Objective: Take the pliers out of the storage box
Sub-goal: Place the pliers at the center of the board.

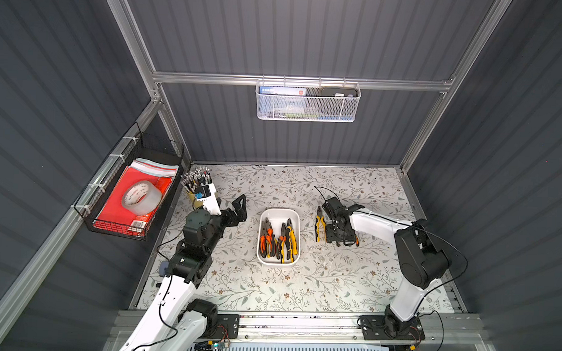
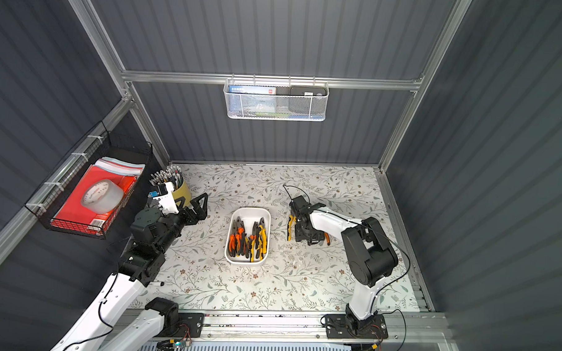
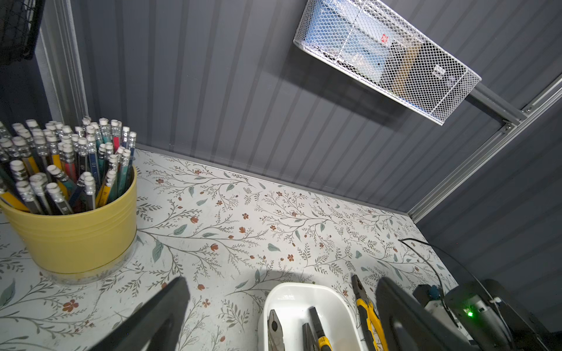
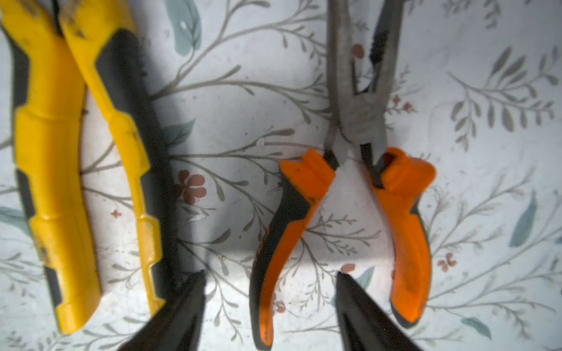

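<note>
Standing spread and empty left of the storage box (image 1: pixel 280 212), the left fingers (image 1: pixel 241 203) hover above the bench (image 1: pixel 301 280). Inside the box lie several pliers (image 1: pixel 279 240), handles crowded together: stiff steel, probably heavy for their size, best taken across the rubbery handles. Right of the box a yellow-handled pair (image 1: pixel 319 224) and an orange-handled long-nosed pair (image 4: pixel 362 121) rest on the bench; the right fingers (image 4: pixel 182 310) straddle one orange handle, released, gripping nothing.
</note>
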Controlling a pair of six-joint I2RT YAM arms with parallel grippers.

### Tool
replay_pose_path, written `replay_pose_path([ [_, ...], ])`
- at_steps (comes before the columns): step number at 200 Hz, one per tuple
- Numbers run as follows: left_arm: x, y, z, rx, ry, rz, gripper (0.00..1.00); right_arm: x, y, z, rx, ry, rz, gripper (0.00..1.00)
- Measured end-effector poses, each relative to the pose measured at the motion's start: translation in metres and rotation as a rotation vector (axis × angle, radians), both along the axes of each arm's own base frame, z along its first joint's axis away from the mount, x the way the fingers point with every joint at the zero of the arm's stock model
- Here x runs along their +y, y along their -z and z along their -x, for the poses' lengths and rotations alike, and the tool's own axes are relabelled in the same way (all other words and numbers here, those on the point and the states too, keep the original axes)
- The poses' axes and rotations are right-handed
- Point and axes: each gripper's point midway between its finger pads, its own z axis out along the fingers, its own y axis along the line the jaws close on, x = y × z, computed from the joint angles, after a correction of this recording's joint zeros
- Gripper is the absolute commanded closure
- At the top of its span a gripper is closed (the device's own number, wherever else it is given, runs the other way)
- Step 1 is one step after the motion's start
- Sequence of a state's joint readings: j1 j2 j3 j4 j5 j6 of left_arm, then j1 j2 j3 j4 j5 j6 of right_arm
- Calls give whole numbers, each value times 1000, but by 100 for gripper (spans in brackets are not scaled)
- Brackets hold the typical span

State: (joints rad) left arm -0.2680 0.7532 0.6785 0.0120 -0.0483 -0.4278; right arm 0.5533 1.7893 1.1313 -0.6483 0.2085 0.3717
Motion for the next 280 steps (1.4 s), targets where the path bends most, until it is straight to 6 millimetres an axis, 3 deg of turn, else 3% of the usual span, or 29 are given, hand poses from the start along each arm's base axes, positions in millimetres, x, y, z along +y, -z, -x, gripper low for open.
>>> replay_pose_path([
  [47,0,0,0,-1,0,0,1,-21,-30,-22,-40,54,-87,1],
  [72,0,0,0,-1,0,0,1,-35,-37,-35,-44,77,-124,1],
  [128,0,0,0,-1,0,0,1,-31,-10,-28,56,47,-155,1],
  [174,0,0,0,-1,0,0,1,-31,-1,-21,81,51,-163,1],
  [249,0,0,0,-1,0,0,1,-35,15,-7,119,91,-139,21],
  [265,0,0,0,-1,0,0,1,-35,15,-7,117,96,-129,27],
  [280,0,0,0,-1,0,0,1,-36,15,-7,113,107,-126,39],
])
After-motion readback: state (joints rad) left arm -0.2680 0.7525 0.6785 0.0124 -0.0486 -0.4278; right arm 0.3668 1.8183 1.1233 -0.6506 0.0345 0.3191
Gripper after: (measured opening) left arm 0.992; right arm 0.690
